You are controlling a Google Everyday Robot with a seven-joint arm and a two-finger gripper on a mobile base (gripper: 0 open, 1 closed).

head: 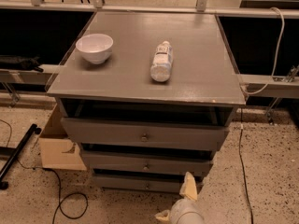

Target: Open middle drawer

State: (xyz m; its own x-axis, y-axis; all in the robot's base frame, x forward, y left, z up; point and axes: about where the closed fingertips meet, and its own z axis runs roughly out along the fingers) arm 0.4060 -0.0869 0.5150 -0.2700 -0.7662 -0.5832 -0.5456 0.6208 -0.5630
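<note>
Grey painted wood fills the single camera view: a cabinet (140,73) with three stacked drawers, a white bowl (94,47) and a lying bottle (161,61) on top. The middle drawer (112,162) is seen between the tall top front and the small bottom one, its knob (146,166) untouched. The gripper (176,200) is held low at the cabinet's lower right, its cream fingers (189,186) spread apart on nothing. The task is judged barely begun: the knob is not yet reached, gripped or pulled.

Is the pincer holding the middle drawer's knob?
No, the pincer sits by the bottom drawer, apart from the knob of the middle drawer.
</note>
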